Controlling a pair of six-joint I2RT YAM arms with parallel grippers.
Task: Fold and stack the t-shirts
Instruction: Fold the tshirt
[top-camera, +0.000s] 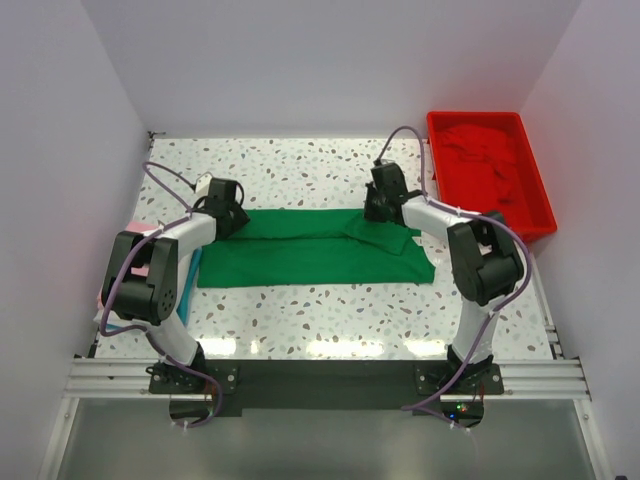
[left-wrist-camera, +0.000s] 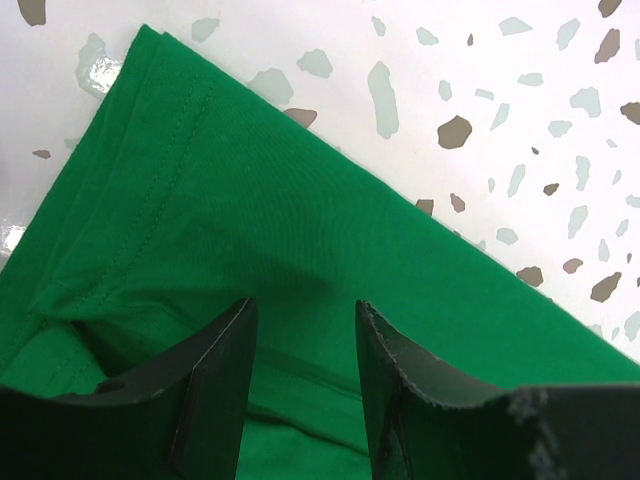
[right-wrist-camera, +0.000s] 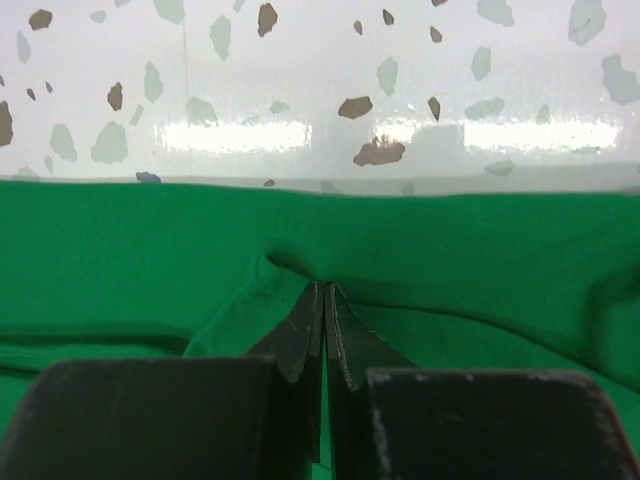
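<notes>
well, your bright green soft cloth t-shirt (top-camera: 300, 260) lies in the middle of the white speckled table (top-camera: 300, 170), folded into a long flat band that runs from left to right. at its right end one more layer of the green cloth lies on top.

your left gripper (top-camera: 226, 212) is at the far left corner of the band. in the left wrist view (left-wrist-camera: 305, 310) its two black fingers (left-wrist-camera: 215, 385) stand apart, and green cloth (left-wrist-camera: 250, 200) with a stitched hem lies flat under the gap. i cannot tell if the tips touch the cloth.

your right gripper (top-camera: 378, 208) is at the far edge of the band, toward the right end. in the right wrist view (right-wrist-camera: 323, 292) both fingers are pressed together, and the green cloth (right-wrist-camera: 480, 250) is drawn up in a small pucker just at the tips, so it pinches the shirt there.

the red crumpled t-shirt (top-camera: 485, 160) lies inside the red rigid plastic tray (top-camera: 436, 150), at the far right corner, well apart from the green one. some pink cloth (top-camera: 146, 232) shows at the left edge of the table, mostly hidden behind your left arm.
</notes>
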